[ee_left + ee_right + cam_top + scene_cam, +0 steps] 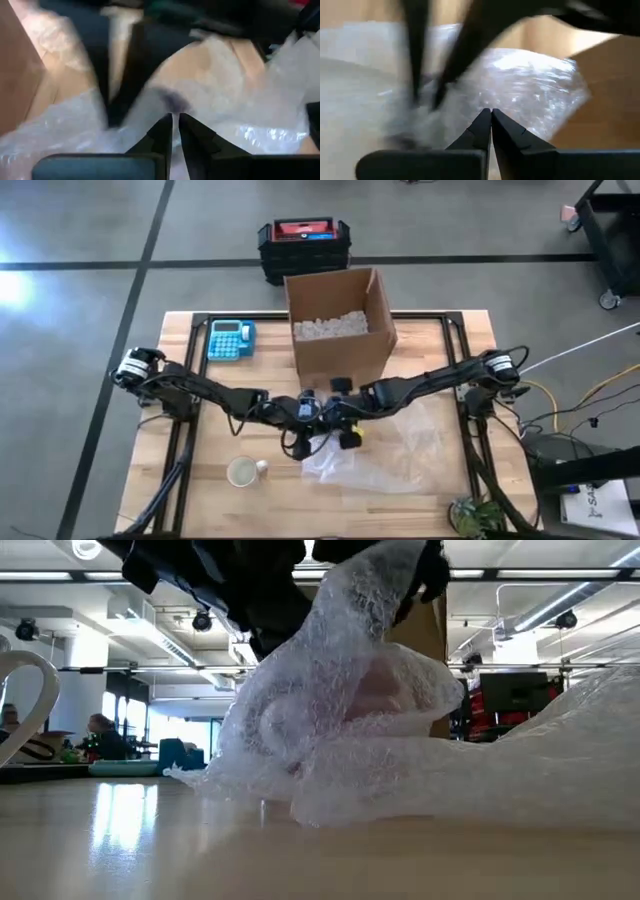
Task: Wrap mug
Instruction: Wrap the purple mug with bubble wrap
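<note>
Right now I am holding both grippers together at the middle of the high view, just below the cardboard box (340,320): my left gripper (305,418) is coming in from the left of the frame and my right gripper (345,428) from the right. In each wrist view my fingers are pressed together with only a thin seam between them, and they seem to be pinching the bubble wrap (375,455), though the film between the tips is too blurred to be sure. In the low view the wrap is rising in a crumpled peak at the centre of the frame, lifted off the table (200,490). The mug (243,472) is sitting apart from all this, at the lower left of the high view, upright and bare, with only its handle (30,700) showing at the left edge of the low view. So I am judging the task barely begun: the sheet is gathered, but nothing is around the mug yet, and the wrap must still meet it and be folded over. For room, the box is crowding me close above my grippers in the frame, while bare wood lies open toward the lower left around the mug. The blue calculator (230,338) is lying well clear at the upper left.
</note>
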Robot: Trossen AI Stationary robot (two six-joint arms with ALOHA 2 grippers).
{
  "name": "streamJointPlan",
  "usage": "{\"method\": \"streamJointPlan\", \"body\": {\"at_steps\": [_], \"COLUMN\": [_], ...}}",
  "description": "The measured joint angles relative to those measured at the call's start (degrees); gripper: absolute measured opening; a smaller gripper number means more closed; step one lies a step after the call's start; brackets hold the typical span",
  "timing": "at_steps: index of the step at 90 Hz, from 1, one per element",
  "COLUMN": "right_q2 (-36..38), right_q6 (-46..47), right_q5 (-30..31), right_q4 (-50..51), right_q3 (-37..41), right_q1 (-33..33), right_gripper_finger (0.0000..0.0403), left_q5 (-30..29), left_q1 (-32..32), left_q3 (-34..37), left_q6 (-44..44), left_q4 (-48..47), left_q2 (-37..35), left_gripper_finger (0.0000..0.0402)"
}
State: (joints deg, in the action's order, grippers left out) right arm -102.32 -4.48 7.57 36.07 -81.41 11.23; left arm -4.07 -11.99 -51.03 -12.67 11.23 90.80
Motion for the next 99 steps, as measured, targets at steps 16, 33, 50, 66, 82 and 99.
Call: {"method": "streamJointPlan", "body": {"at_steps": [16, 33, 50, 66, 82, 99], "right_q2": [-0.2, -2.9, -4.7, -4.7, -4.7, -4.7], "right_q6": [0.9, 4.3, 4.6, 4.5, 4.0, 4.5], "right_q5": [-1.8, -2.0, -2.0, -2.1, -2.1, -2.0], "right_q4": [-1.5, -3.0, -5.1, -6.8, -7.5, -7.8], "right_q3": [1.1, 4.6, 4.9, 4.1, 4.0, 4.0], "right_q1": [1.5, 1.1, 1.1, 1.1, 0.7, 0.3], "right_gripper_finger": [0.0000, 0.0000, 0.0000, 0.0000, 0.0000, 0.0000], "left_q5": [-1.0, 0.2, 0.4, 2.5, 9.6, 12.8], "left_q1": [0.0, -0.1, -0.2, -1.0, -2.3, -1.0], "left_q3": [0.0, 0.1, 0.0, 0.2, 1.6, 0.4], "left_q6": [0.1, -2.8, -3.6, -7.5, -7.2, -4.9], "left_q4": [-0.9, -2.3, -6.0, -13.8, -7.2, 3.7], "left_q2": [0.0, -1.9, -6.9, -10.4, -7.2, -1.2], "left_gripper_finger": [0.0021, 0.0021, 0.0021, 0.0021, 0.0021, 0.0021]}}
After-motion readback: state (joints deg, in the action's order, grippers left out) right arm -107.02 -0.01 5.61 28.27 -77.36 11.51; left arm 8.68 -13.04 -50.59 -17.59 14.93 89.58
